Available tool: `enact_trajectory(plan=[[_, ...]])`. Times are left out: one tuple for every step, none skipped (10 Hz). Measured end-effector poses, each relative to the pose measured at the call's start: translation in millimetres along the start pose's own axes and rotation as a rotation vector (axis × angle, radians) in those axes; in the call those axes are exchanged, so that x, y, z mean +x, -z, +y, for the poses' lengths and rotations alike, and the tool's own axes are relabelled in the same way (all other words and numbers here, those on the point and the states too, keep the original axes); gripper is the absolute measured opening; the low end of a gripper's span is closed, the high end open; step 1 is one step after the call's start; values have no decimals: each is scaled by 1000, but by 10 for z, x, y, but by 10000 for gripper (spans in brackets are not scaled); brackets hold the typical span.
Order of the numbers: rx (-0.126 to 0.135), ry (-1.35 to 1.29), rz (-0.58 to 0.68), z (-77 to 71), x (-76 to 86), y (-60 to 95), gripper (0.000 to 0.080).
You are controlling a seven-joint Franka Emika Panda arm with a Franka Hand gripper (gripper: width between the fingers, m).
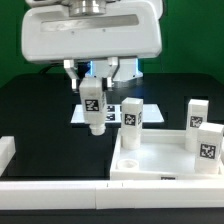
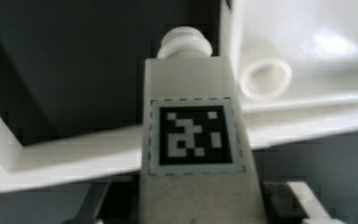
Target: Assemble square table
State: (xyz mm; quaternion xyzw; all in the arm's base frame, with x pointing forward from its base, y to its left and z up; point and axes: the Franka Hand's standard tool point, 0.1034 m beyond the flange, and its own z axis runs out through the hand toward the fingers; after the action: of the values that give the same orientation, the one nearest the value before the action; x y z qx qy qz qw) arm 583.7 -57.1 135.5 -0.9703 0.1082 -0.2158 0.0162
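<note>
My gripper (image 1: 93,90) is shut on a chunky white leg (image 1: 93,108) that bears a black-and-white tag and hangs upright, its threaded tip down, just off the square table slab's (image 1: 160,166) far corner on the exterior view's left. In the wrist view the held leg (image 2: 194,120) fills the middle between my fingers (image 2: 311,200). Its tip (image 2: 185,42) points beside the slab's round corner socket (image 2: 265,75). Three more tagged legs (image 1: 132,118) (image 1: 195,113) (image 1: 207,146) stand upright at the slab's other corners.
The marker board (image 1: 112,108) lies flat on the black table behind the held leg. Long plain white bars run along the front edge (image 1: 60,186) and at the exterior view's left (image 1: 5,150). The arm's large white head (image 1: 90,35) hangs above.
</note>
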Motion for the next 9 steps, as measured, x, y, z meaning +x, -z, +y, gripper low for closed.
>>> enact_trajectory(plan=[[-31, 18, 83, 10, 94, 45, 285], [-85, 37, 169, 140, 94, 49, 285], [-109, 42, 206, 188, 57, 22, 285], [-97, 42, 183, 157, 37, -2, 285], [-86, 35, 172, 117, 42, -8, 285], [-53, 20, 143, -4, 81, -20, 285], [-21, -6, 136, -135, 219, -10, 285], [2, -32, 142, -270, 313, 6, 285], [15, -39, 133, -380, 303, 2, 285]])
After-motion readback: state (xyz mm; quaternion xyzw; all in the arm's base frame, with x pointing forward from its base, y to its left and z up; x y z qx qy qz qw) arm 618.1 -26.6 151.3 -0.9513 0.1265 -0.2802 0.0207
